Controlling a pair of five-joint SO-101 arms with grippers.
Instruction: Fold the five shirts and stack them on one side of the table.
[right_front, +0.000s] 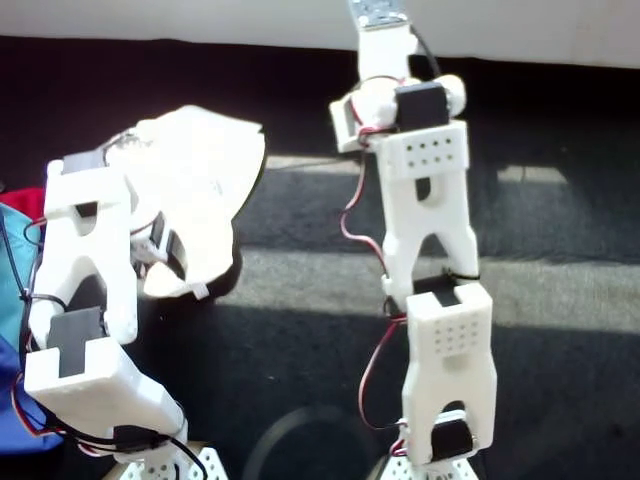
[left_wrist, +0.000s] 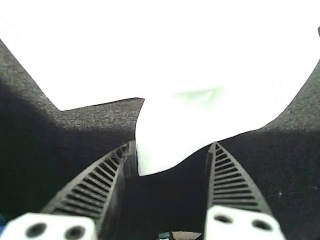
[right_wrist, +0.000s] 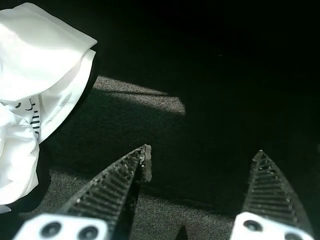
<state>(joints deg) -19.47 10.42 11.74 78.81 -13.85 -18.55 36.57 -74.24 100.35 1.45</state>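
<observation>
While my left gripper (left_wrist: 173, 145) sits part open, a lobe of the crumpled white shirt (left_wrist: 175, 60) lies between its fingertips on the dark table (left_wrist: 75, 130). My right gripper (right_wrist: 202, 150) is spread apart, over the table, with the shirt off to one side.

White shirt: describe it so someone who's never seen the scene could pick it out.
On the dark table, look beside the left arm. The white shirt lies bunched there, an edge reaching between the fingers of the open left gripper. It is the one bright white cloth; the cloths at the high view's left edge are red, teal and blue.
</observation>
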